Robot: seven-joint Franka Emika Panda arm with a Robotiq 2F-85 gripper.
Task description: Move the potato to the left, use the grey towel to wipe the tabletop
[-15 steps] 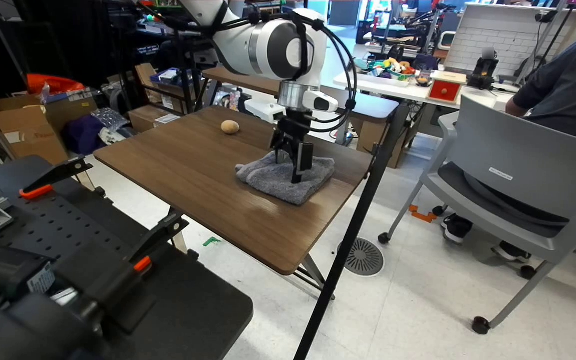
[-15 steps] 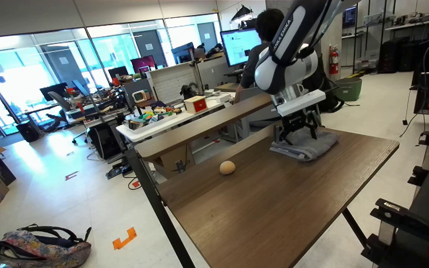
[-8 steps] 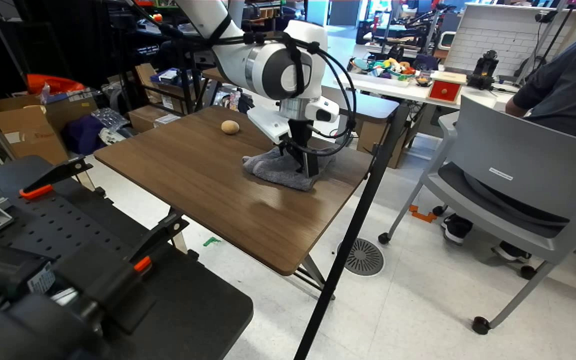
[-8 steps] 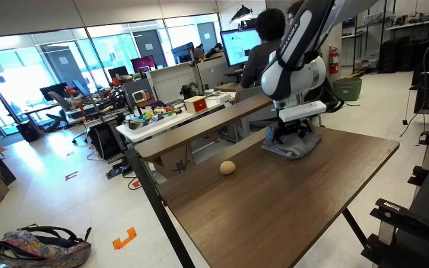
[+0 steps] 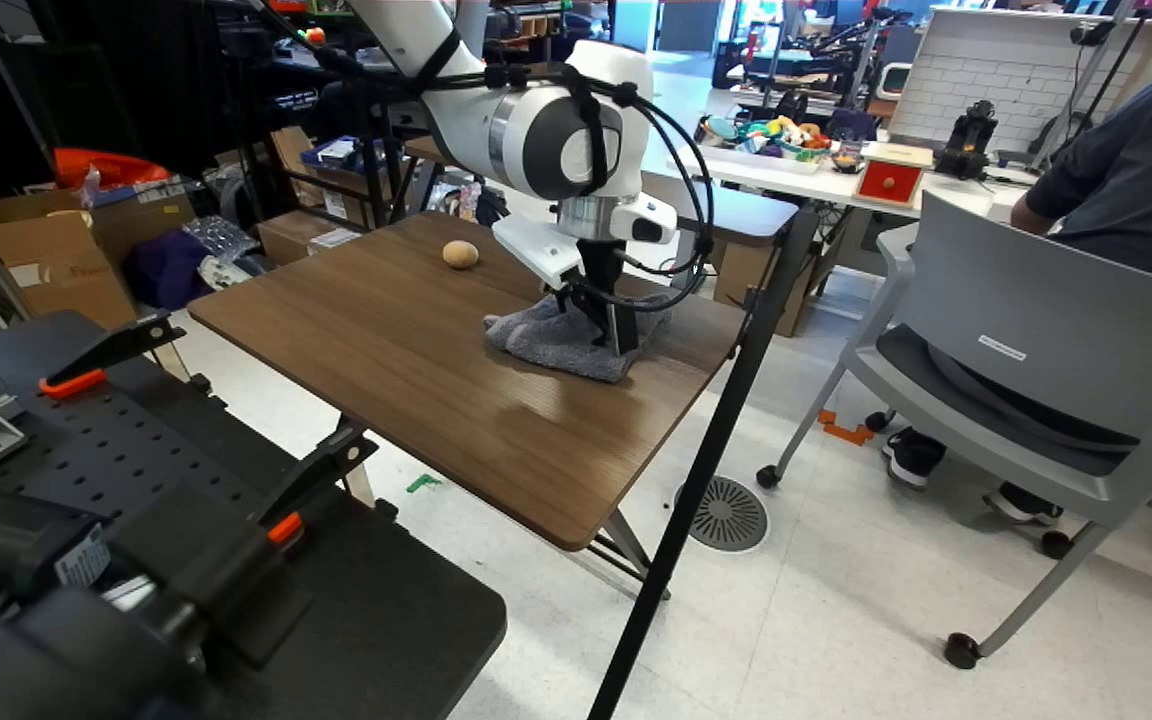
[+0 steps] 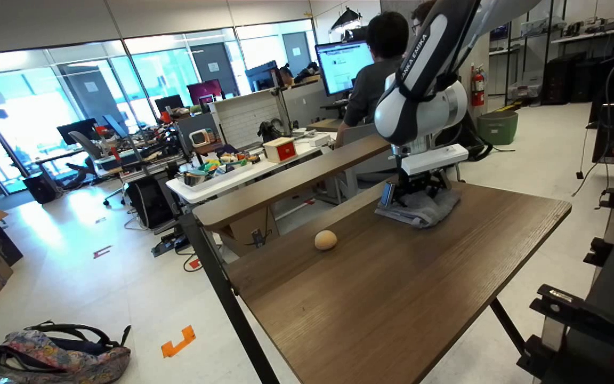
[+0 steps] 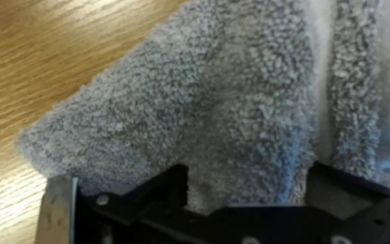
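The potato [image 5: 460,254] [image 6: 325,240], small and tan, lies alone near one long edge of the brown tabletop [image 5: 366,310] [image 6: 381,288]. Rumpled and folded, the grey towel [image 5: 546,345] [image 6: 421,213] [image 7: 232,101] rests on that top toward one end. Pointing down, my gripper [image 5: 604,330] [image 6: 416,198] [image 7: 247,169] is pressed low into the towel. The wrist view shows its fingers [image 7: 178,184] wide apart, with towel cloth spread under and between them but not pinched. The exact contact at the fingertips is hidden by the folds.
A narrow wooden table [image 6: 296,178] stands along the tabletop's far side. A black slanted post [image 5: 706,460] rises at one end. A black bench [image 5: 416,620] with clamps [image 5: 321,465] stands nearby. A grey chair [image 5: 1046,330] with a seated person is close too.
Over the second, my gripper has come down lower onto the towel and turned somewhat. The towel has shifted slightly across the top and bunched. The last half second shows almost no motion; the potato stays put.
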